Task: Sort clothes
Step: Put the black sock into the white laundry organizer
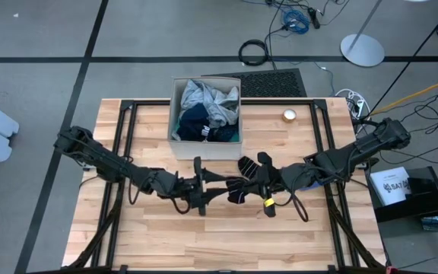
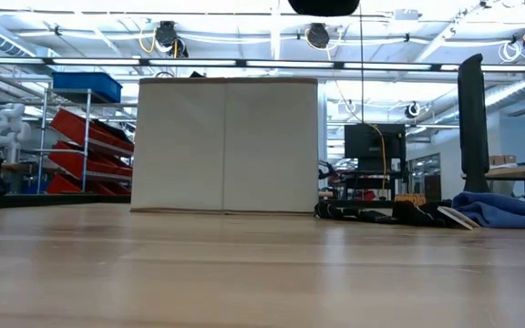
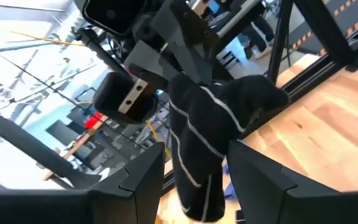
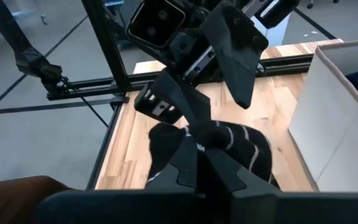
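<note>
Wood table (image 2: 244, 273) | beige box (image 2: 226, 146) | red shelving (image 2: 85, 150) behind

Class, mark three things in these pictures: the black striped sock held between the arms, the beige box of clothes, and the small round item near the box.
black striped sock (image 3: 197, 134), left wrist view, on its striped middle.
beige box (image 1: 176, 114), high view, on its left wall.
small round item (image 1: 289, 116), high view, on its top face.
</note>
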You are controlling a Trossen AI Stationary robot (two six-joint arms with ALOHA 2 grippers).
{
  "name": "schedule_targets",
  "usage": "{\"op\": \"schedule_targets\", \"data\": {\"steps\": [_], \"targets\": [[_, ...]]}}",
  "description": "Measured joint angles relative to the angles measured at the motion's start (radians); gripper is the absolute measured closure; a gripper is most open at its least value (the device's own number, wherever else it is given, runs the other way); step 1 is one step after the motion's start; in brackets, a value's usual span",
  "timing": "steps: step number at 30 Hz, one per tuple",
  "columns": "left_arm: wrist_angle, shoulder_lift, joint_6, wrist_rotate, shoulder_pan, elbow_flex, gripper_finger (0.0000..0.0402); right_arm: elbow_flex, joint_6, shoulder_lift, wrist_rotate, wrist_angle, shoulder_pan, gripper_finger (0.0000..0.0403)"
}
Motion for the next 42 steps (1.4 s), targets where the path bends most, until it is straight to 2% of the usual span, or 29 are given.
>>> {"op": "schedule_targets", "data": {"steps": [14,19,23,33,36,41,42], "targets": [[0.002,0.000,-0.041,-0.011,0.002,0.000,0.0220,0.000,0.015,0.005,-0.004,0.014,0.031,0.0402],[0.002,0.000,-0.085,0.063,0.002,0.000,0.0220,0.000,0.015,0.005,-0.002,0.014,0.029,0.0402],[0.002,0.000,-0.121,0.085,0.003,0.000,0.0220,0.000,0.015,0.006,-0.001,0.027,0.029,0.0402],[0.000,0.089,-0.121,0.087,0.015,0.073,0.0224,0.000,0.023,0.007,-0.001,0.043,0.029,0.0402],[0.001,0.098,-0.120,0.061,0.015,0.094,0.0254,0.000,0.026,0.007,-0.002,0.042,0.029,0.0402],[-0.005,0.093,-0.120,0.049,0.013,0.096,0.0377,0.000,0.022,0.007,-0.005,0.042,0.031,0.0398],[-0.005,0.093,-0.120,0.049,0.010,0.096,0.0387,0.000,0.012,0.007,-0.007,0.042,0.031,0.0394]]}}
